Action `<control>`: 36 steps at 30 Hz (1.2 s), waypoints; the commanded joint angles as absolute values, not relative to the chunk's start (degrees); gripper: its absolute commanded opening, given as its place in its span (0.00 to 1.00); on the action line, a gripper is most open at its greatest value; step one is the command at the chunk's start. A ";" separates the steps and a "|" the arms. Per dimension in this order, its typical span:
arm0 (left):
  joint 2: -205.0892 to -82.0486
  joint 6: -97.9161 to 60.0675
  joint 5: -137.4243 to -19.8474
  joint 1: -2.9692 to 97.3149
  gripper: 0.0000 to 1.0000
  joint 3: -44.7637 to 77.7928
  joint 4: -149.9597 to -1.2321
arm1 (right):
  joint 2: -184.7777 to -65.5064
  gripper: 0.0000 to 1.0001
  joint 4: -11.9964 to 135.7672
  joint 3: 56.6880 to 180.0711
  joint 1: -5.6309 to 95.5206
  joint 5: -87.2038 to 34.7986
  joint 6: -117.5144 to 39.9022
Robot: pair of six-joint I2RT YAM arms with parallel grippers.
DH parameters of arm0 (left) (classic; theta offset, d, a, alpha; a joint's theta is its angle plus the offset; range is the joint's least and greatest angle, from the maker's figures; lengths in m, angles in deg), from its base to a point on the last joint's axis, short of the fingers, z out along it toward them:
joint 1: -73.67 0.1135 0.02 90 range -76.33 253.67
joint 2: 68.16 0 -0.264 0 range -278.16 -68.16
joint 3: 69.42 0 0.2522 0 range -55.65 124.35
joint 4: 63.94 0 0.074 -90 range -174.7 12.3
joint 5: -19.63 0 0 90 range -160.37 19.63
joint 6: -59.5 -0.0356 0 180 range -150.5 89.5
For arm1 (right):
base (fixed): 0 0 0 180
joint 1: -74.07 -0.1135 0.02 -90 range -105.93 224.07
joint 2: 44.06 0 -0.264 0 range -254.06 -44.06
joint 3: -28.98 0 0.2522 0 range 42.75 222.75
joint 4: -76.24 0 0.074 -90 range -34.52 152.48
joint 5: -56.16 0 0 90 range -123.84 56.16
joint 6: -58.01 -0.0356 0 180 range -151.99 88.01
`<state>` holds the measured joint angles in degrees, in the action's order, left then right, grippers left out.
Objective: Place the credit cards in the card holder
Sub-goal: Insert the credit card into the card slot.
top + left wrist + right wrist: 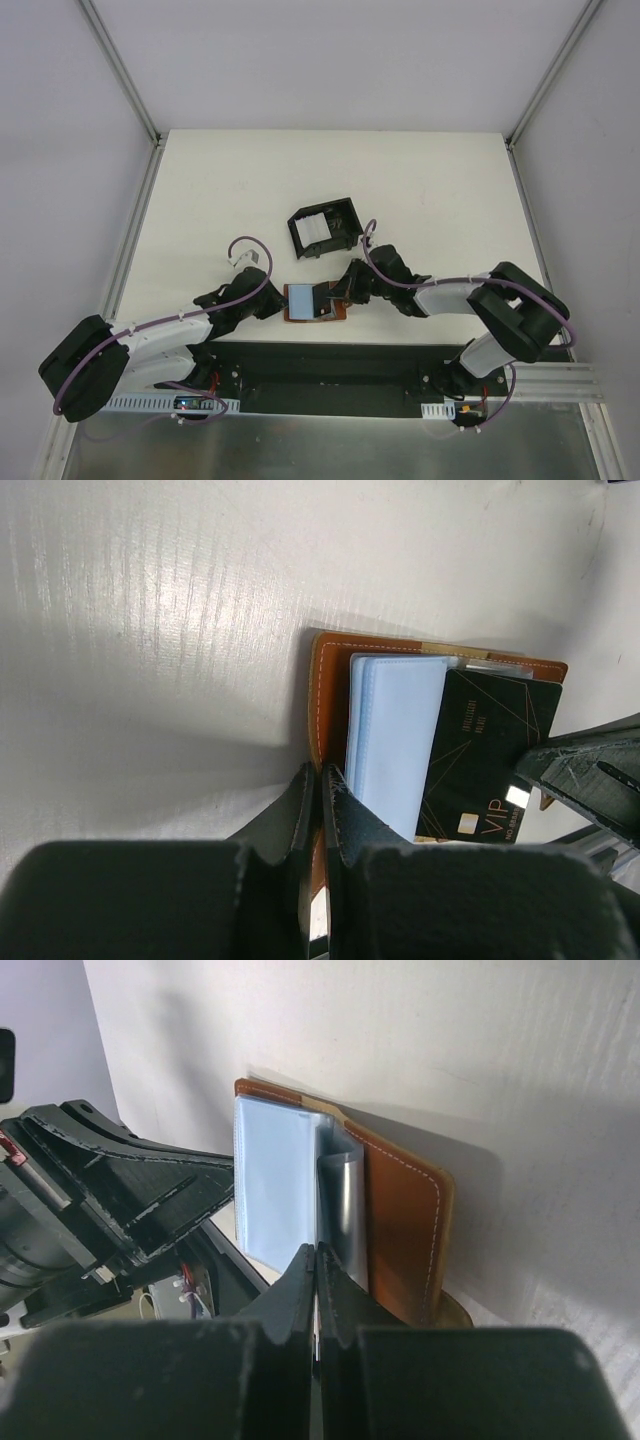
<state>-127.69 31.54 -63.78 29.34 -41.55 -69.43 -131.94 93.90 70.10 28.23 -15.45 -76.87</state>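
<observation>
A brown wallet (293,318) (328,695) (400,1220) lies open near the table's front edge. On it rest pale blue card sleeves (303,298) (395,740) (275,1180) and a black VIP card (480,760) (345,1205). My left gripper (283,302) (320,778) is shut on the wallet's left leather edge. My right gripper (342,293) (317,1252) is shut on the black card's edge, and the card is tilted up. The black bin stands just behind the wallet with a white card (314,231) in it.
The black mounting plate (330,365) with both arm bases runs along the near edge. Aluminium frame posts (140,215) (528,215) border the white table (430,180) left and right. The arms' cables (250,245) loop over the table.
</observation>
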 commanded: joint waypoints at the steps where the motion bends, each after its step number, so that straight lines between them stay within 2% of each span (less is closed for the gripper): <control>1: -127.75 31.37 -61.50 28.67 0.00 -43.26 -72.87 | -133.97 0.01 99.47 69.38 28.54 -13.72 -79.27; 19: -127.93 31.02 -61.67 28.67 0.00 -43.09 -72.87 | -137.84 0.00 101.24 69.46 28.37 -14.59 -79.63; 31: -127.67 30.84 -61.85 28.67 0.00 -42.91 -72.69 | -140.48 0.00 97.03 75.26 23.98 -18.11 -78.75; 35: -127.67 30.93 -61.59 28.67 0.00 -43.00 -72.51 | -141.18 0.06 94.56 76.41 23.97 -18.20 -78.22; 36: -127.66 30.93 -61.59 28.67 0.00 -43.00 -72.60 | -141.01 0.10 94.30 76.23 23.97 -18.46 -77.96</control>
